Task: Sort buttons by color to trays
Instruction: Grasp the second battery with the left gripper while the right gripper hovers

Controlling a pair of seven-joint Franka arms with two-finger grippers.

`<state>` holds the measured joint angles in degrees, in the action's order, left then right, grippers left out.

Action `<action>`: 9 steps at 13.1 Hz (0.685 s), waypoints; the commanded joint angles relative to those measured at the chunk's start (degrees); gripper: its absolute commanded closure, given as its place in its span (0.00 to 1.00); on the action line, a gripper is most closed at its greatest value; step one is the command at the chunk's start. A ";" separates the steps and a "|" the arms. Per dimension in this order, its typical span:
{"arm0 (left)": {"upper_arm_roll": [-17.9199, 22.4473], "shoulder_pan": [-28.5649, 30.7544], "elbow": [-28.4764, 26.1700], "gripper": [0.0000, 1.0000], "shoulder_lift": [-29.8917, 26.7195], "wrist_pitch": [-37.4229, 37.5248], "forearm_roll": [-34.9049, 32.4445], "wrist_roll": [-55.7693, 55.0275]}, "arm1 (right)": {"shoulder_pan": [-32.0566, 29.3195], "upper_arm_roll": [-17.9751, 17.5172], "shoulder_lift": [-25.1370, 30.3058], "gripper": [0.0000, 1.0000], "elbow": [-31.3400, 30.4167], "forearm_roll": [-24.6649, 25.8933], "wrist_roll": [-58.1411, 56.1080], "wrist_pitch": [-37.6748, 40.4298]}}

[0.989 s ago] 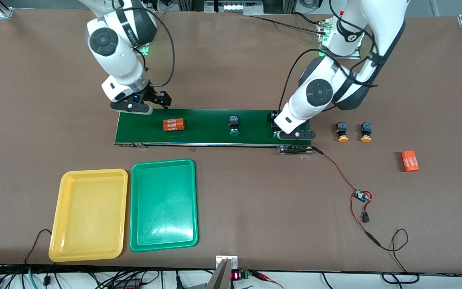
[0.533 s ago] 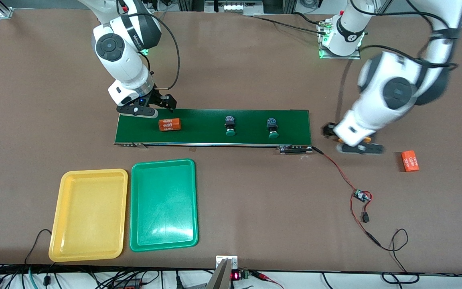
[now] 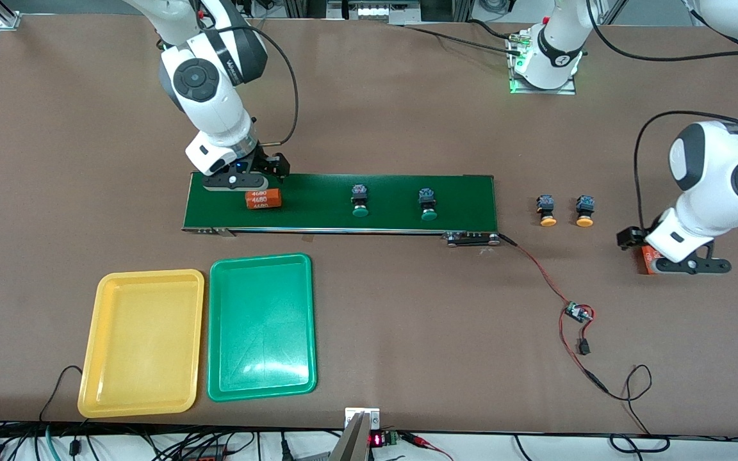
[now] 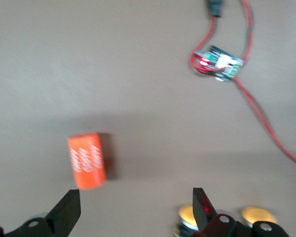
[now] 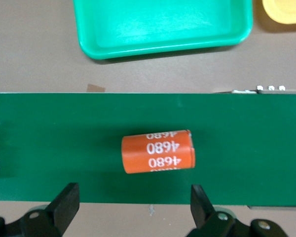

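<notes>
You see a brown counter (image 3: 369, 320) with a green conveyor belt (image 3: 318, 211) carrying two green buttons (image 3: 359, 200), two yellow buttons (image 3: 547, 210) off its end, yellow tray (image 3: 141, 342) beside green tray (image 3: 260, 326), right gripper (image 5: 133, 205) and left gripper (image 4: 135, 207) each over an orange cylinder (image 5: 158, 151), fingers released.

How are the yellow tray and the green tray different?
The yellow tray is yellow; the green tray is green. The yellow tray lies closer to the right arm's end of the table than the green tray. The yellow tray reaches a little nearer to the front camera; the green tray reaches a little closer to the conveyor belt. Both are shallow rectangles with rounded corners, side by side, with nothing in them.
</notes>
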<state>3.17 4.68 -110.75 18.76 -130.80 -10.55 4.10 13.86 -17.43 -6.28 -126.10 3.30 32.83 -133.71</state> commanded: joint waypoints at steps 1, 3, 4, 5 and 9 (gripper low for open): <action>1.49 1.72 1.07 0.00 4.34 -2.88 -1.23 6.94 | 1.17 0.29 -2.85 0.00 3.22 1.27 -0.14 0.02; 3.68 2.35 0.98 0.00 7.16 -7.51 -0.87 9.08 | 1.25 0.29 -3.47 0.00 3.76 1.27 1.53 -0.06; 4.21 2.96 0.89 0.00 9.00 -10.32 -0.79 9.17 | 1.60 0.29 -3.65 0.00 4.02 1.01 2.49 0.11; 4.21 3.48 0.89 0.00 10.06 -11.48 -0.78 9.17 | 1.60 0.20 -3.74 0.00 4.02 1.01 3.54 -0.06; 4.91 4.54 0.72 0.00 14.02 -11.67 -0.52 9.17 | 4.75 0.29 -6.19 0.00 7.00 0.75 9.59 -0.23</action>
<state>7.44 8.76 -110.79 30.88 -142.05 -10.79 12.30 15.98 -17.42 -10.04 -121.58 3.56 37.50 -133.79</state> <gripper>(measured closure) 0.000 0.000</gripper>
